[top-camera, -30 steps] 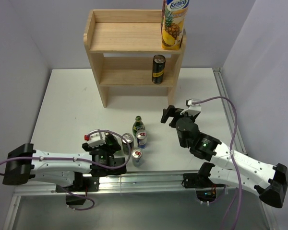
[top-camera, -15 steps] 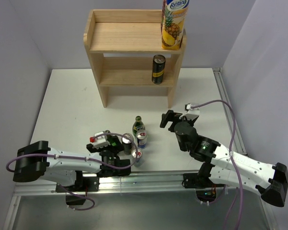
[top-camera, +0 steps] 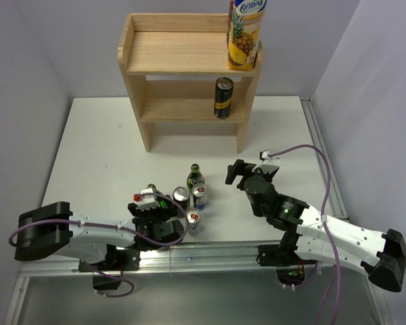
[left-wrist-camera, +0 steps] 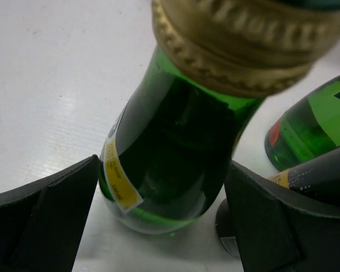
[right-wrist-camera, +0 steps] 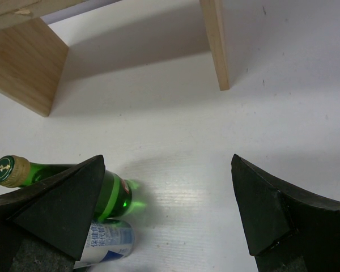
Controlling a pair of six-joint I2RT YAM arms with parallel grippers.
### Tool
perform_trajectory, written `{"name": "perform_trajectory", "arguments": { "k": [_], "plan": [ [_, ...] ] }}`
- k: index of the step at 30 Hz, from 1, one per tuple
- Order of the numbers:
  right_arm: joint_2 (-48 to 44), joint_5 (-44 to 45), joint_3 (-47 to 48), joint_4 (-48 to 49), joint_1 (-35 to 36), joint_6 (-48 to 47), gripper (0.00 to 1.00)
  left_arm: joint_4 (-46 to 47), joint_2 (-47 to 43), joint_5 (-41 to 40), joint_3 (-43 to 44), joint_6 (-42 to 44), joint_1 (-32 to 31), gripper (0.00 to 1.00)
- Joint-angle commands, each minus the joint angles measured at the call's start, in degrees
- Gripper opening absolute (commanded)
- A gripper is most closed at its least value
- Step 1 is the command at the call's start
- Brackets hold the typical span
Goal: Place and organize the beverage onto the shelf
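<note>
White table (left-wrist-camera: 45,68): bottle (left-wrist-camera: 175,147) between left fingers (left-wrist-camera: 39,221)

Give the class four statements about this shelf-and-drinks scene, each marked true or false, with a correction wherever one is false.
1. A juice carton stands on the top board of the shelf. True.
2. The dark can stands on the top board as well. False: it stands on the shelf's lower board.
3. The left gripper has its fingers open on either side of a green bottle. True.
4. The right gripper is shut on a drink. False: it is open and holds nothing, with only the table between its fingers.
</note>
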Motion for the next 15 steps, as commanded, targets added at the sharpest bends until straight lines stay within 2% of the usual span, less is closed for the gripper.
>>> {"name": "perform_trajectory", "arguments": {
  "k": [1,10,15],
  "plan": [
    [-0.6,0.9,-0.5,1.1,0.5,1.1,1.0,15.7,0.3,1.8,-1.8,11.4,2.2,0.97],
    [-0.1,0.5,-0.7,1.8,0.6,1.1,1.0,35.2,7.0,5.9,-4.3,25.5,7.5,0.97],
    [-0.1,0.6,-1.0,1.8,0.7,1.1,1.0,42.3,9.5,7.5,-5.8,30.3,11.0,0.96]
  ]
}}
